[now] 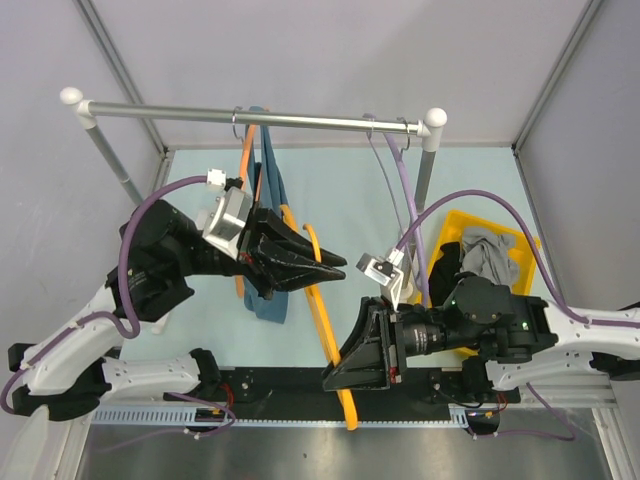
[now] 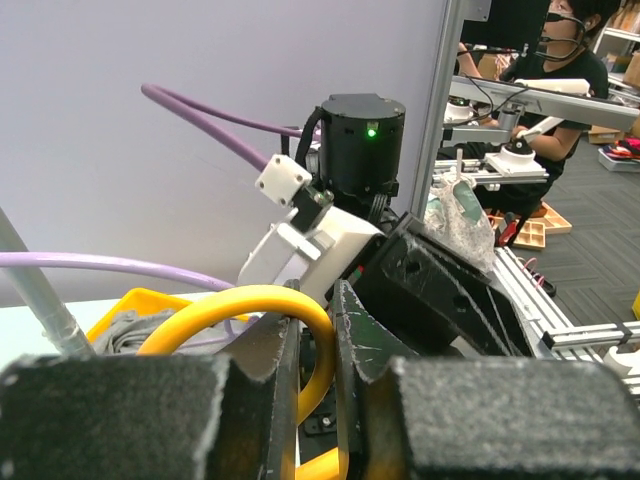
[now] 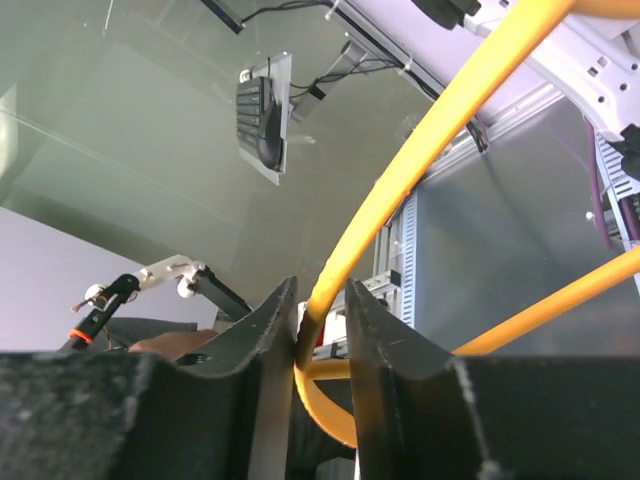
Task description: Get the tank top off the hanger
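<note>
Both sets of jaws pinched the yellow hanger (image 1: 322, 310), left gripper (image 1: 335, 268) at its upper bend, right gripper (image 1: 332, 378) low down, with the blue tank top (image 1: 270, 300) draped beneath the rail (image 1: 300, 120).

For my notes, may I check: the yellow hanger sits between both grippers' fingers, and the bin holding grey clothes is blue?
Not quite: the bin is yellow, not blue, as the top external view shows. The yellow hanger does sit between the fingers of the left gripper and the right gripper.
</note>
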Motion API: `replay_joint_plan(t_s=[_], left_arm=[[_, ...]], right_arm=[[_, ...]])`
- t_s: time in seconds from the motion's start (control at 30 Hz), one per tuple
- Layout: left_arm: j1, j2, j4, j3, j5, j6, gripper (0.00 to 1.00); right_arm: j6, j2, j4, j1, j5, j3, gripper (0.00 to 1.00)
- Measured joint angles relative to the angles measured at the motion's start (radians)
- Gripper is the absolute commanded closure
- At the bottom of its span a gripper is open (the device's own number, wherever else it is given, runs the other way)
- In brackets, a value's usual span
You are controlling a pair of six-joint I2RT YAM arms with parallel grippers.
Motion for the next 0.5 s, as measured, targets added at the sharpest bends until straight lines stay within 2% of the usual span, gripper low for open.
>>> replay_joint_plan(t_s=[0.07, 0.1, 0.13, 0.17, 0.2, 0.23, 0.33, 0.4, 0.43, 0.5], left_arm=[[0.0, 0.0, -0.008, 0.0, 0.0, 0.001, 1.0], [0.0, 0.0, -0.01, 0.0, 0.0, 0.001, 1.0], [0.0, 0.0, -0.01, 0.002, 0.0, 0.0, 1.0], [0.0, 0.0, -0.006, 0.003, 0.0, 0.0, 0.96], [0.0, -0.001, -0.001, 0.007, 0.0, 0.001, 0.86], [0.0, -0.003, -0.002, 0.009, -0.002, 0.001, 0.61], [-0.001, -0.01, -0.006, 0.009, -0.027, -0.002, 0.29], [0.0, -0.018, -0.011, 0.009, -0.059, 0.001, 0.23], [0.0, -0.024, -0.014, 0.009, -0.08, -0.005, 0.06], [0.0, -0.045, -0.02, 0.007, -0.117, -0.006, 0.01]], right_arm=[[0.01, 0.0, 0.011, 0.002, -0.005, -0.013, 0.9], [0.015, 0.0, 0.016, 0.003, -0.005, -0.015, 1.0], [0.023, 0.0, 0.015, 0.005, -0.003, -0.018, 1.0], [0.028, 0.0, 0.012, 0.005, -0.002, -0.019, 1.0], [0.039, 0.003, 0.01, 0.005, 0.007, -0.021, 1.0], [0.039, 0.005, 0.011, 0.005, 0.013, -0.022, 1.0], [0.034, 0.01, 0.016, 0.009, 0.041, -0.02, 1.0], [0.027, 0.016, 0.015, 0.011, 0.068, -0.01, 1.0], [0.026, 0.025, 0.015, 0.012, 0.089, 0.004, 1.0], [0.011, 0.051, 0.012, 0.012, 0.124, 0.045, 1.0]])
